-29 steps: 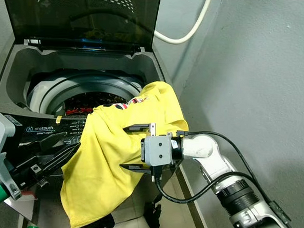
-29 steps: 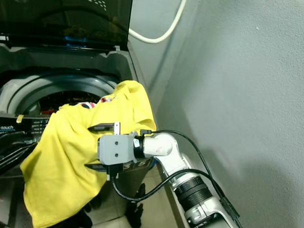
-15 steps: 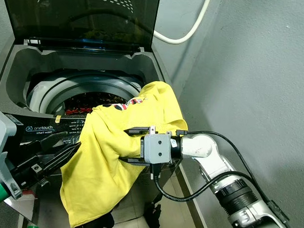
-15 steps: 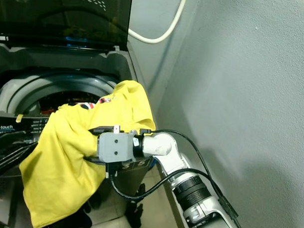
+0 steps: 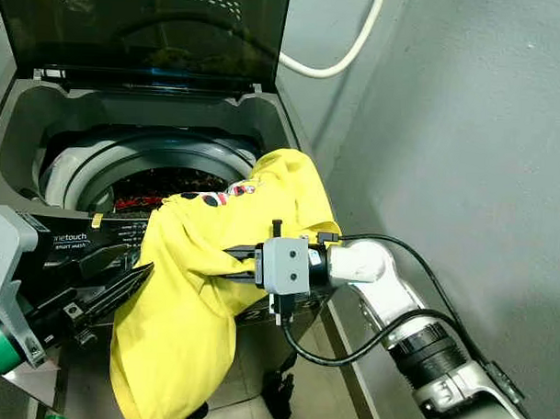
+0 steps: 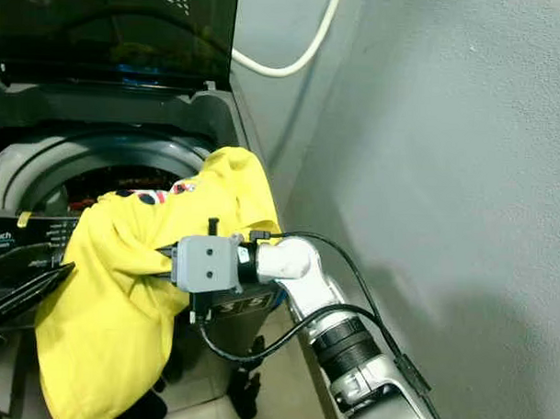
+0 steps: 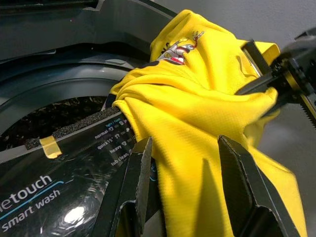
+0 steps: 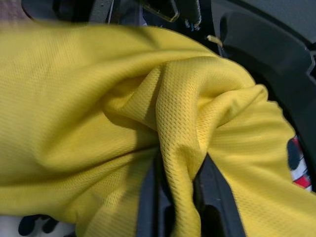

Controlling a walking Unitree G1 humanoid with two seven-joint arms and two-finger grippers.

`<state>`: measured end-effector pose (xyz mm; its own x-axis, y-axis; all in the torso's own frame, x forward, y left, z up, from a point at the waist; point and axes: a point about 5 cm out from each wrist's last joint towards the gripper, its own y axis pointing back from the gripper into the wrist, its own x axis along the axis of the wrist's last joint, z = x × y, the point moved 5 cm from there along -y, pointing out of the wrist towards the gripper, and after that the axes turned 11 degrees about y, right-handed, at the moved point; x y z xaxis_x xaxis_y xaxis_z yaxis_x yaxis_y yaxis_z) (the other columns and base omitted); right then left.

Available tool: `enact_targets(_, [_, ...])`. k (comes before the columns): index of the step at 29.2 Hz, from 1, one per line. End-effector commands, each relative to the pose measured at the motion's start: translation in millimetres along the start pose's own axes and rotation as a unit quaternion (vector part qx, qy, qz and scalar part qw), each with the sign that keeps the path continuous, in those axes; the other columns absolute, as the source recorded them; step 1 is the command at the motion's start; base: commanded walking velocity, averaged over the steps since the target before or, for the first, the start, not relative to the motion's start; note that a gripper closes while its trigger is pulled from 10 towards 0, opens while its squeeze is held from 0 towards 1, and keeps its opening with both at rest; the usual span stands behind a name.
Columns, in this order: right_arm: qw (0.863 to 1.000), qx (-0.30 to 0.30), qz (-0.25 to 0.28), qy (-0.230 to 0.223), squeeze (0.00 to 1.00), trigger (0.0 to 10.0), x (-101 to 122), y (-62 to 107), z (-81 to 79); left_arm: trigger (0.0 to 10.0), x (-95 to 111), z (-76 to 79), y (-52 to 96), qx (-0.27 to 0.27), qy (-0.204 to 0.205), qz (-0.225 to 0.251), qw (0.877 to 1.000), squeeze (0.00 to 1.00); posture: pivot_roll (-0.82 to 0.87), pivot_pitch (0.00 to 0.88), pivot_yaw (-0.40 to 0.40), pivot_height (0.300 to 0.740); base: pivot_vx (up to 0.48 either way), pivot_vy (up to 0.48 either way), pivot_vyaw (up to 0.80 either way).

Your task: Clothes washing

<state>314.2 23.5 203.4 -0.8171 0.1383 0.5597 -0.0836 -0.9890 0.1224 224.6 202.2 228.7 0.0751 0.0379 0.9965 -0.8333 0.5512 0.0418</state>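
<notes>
A yellow shirt point(image 5: 189, 298) with a printed patch hangs over the front right corner of the top-load washing machine point(image 5: 25, 127), its lower part trailing down toward the floor. My right gripper point(image 5: 234, 255) reaches in from the right and is shut on a bunched fold of the shirt point(image 8: 180, 138); the cloth is pinched between its two black fingers point(image 8: 148, 195). My left gripper point(image 5: 121, 276) stands open over the control panel point(image 7: 59, 163), its fingers point(image 7: 140, 168) spread just short of the shirt's left edge.
The dark lid point(image 5: 158, 21) stands upright at the back. Dark clothes lie in the drum point(image 5: 161, 181). A white hose point(image 5: 345, 60) runs along the grey wall point(image 5: 467, 133), close on the right. Black items point(image 5: 278, 398) lie on the tiled floor beside the machine.
The right gripper's fingers, wide apart a second ago, have come together on a fold of the yellow shirt and pushed it slightly left. The view has shifted a little.
</notes>
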Motion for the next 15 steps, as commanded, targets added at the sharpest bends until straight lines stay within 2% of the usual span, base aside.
enact_targets(1, [1.0, -0.014, 0.003, 0.009, 0.0, 0.0, 2.2, -0.1, 12.8, 10.0, -1.7, 6.2, -1.1, -0.011, 0.004, 0.002, 1.0, 0.0, 0.15, 0.039, -0.137, 0.74, 0.0, 0.0, 0.0])
enact_targets(2, [1.0, -0.025, 0.009, 0.011, 0.0, 0.0, 5.6, -2.5, 25.8, 10.0, -1.8, 6.7, -1.2, -0.01, 0.004, 0.003, 1.0, 0.0, 0.15, 0.039, -0.137, 0.74, 0.0, 0.0, 0.0])
enact_targets(3, [1.0, -0.025, 0.009, 0.011, 0.0, 0.0, 5.6, -2.5, 25.8, 10.0, -1.8, 6.7, -1.2, -0.01, 0.004, 0.003, 1.0, 0.0, 0.15, 0.039, -0.137, 0.74, 0.0, 0.0, 0.0])
enact_targets(5, [0.999, -0.041, 0.019, 0.012, 0.0, 0.0, 11.3, -5.1, 44.5, 10.0, -2.0, 7.6, -1.3, -0.01, 0.005, 0.004, 1.0, 0.0, 0.16, 0.04, -0.148, 0.74, 0.0, 0.0, 0.0])
enact_targets(6, [0.999, -0.041, 0.019, 0.012, 0.0, 0.0, 11.3, -5.1, 44.5, 10.0, -2.0, 7.6, -1.3, -0.01, 0.005, 0.004, 1.0, 0.0, 0.16, 0.04, -0.148, 0.74, 0.0, 0.0, 0.0])
enact_targets(8, [0.997, -0.068, 0.032, 0.013, 0.0, 0.0, 20.6, -6.8, 74.6, 10.0, -2.9, 8.6, -0.3, -0.007, 0.007, 0.005, 1.0, 0.0, 0.16, 0.04, -0.148, 0.74, 0.0, 0.0, 0.0])
enact_targets(9, [0.996, -0.077, 0.036, 0.013, 0.0, 0.0, 24.3, -7.4, 84.8, 10.0, -3.3, 8.9, 0.1, -0.006, 0.008, 0.006, 1.0, 0.0, 0.16, 0.04, -0.148, 0.74, 0.0, 0.0, 0.0])
enact_targets(10, [0.996, -0.077, 0.036, 0.013, 0.0, 0.0, 24.3, -7.4, 84.8, 10.0, -3.3, 8.9, 0.1, -0.006, 0.008, 0.006, 1.0, 0.0, 0.16, 0.04, -0.148, 0.74, 0.0, 0.0, 0.0])
enact_targets(12, [0.994, -0.104, 0.039, 0.021, 0.0, 0.0, 34.0, -9.1, 114.5, 10.0, -4.2, 9.9, 0.5, -0.004, 0.01, 0.007, 1.0, 0.0, 0.16, 0.04, -0.161, 0.74, 0.0, 0.0, 0.0])
enact_targets(13, [0.994, -0.104, 0.039, 0.021, 0.0, 0.0, 34.0, -9.1, 114.5, 10.0, -4.2, 9.9, 0.5, -0.004, 0.01, 0.007, 1.0, 0.0, 0.16, 0.04, -0.161, 0.74, 0.0, 0.0, 0.0])
enact_targets(14, [0.992, -0.114, 0.039, 0.026, 0.0, 0.0, 37.7, -9.7, 125.1, 10.0, -4.5, 10.2, 0.6, -0.003, 0.011, 0.008, 1.0, 0.0, 0.16, 0.04, -0.161, 0.74, 0.0, 0.0, 0.0])
enact_targets(15, [0.992, -0.114, 0.039, 0.026, 0.0, 0.0, 37.7, -9.7, 125.1, 10.0, -4.5, 10.2, 0.6, -0.003, 0.011, 0.008, 1.0, 0.0, 0.16, 0.04, -0.161, 0.74, 0.0, 0.0, 0.0])
